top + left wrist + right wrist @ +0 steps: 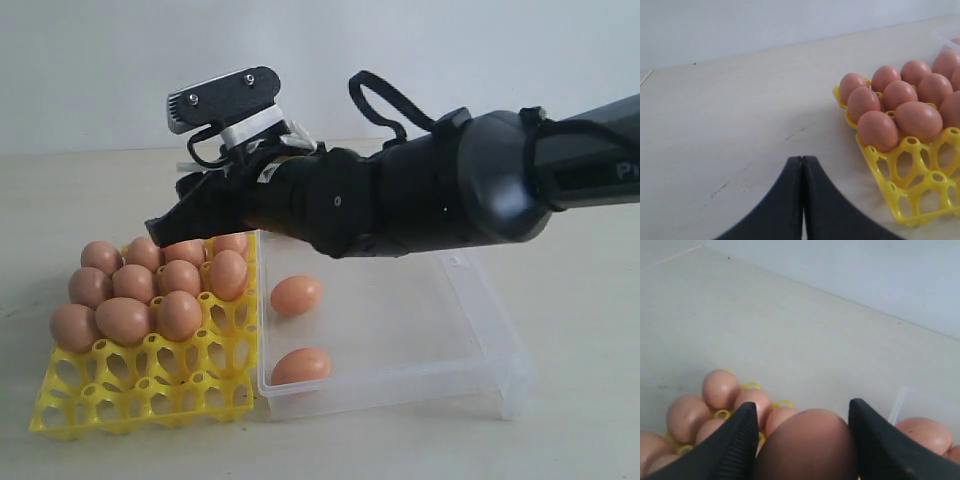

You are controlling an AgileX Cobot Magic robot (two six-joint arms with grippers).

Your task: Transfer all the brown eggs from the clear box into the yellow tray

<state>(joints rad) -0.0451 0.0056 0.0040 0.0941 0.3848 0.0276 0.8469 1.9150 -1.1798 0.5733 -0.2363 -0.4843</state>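
Observation:
My right gripper (pixel 802 408) is shut on a brown egg (pixel 805 445) that fills the gap between its black fingers. In the exterior view this gripper (pixel 172 226) hangs over the far rows of the yellow tray (pixel 140 392), just above the eggs there. Several brown eggs (pixel 135 300) fill the tray's far cups; its near rows are open lattice. Several brown eggs (pixel 296 295) (pixel 301 366) lie in the clear box (pixel 480 300), which stands right of the tray. My left gripper (pixel 802 159) is shut and empty over bare table beside the tray (pixel 900 170). It does not show in the exterior view.
The right arm (pixel 430 190) reaches across above the clear box from the right. A pale wall rises behind the light wooden table (pixel 580 330). In the right wrist view the box's corner (pixel 910 400) shows beside the held egg.

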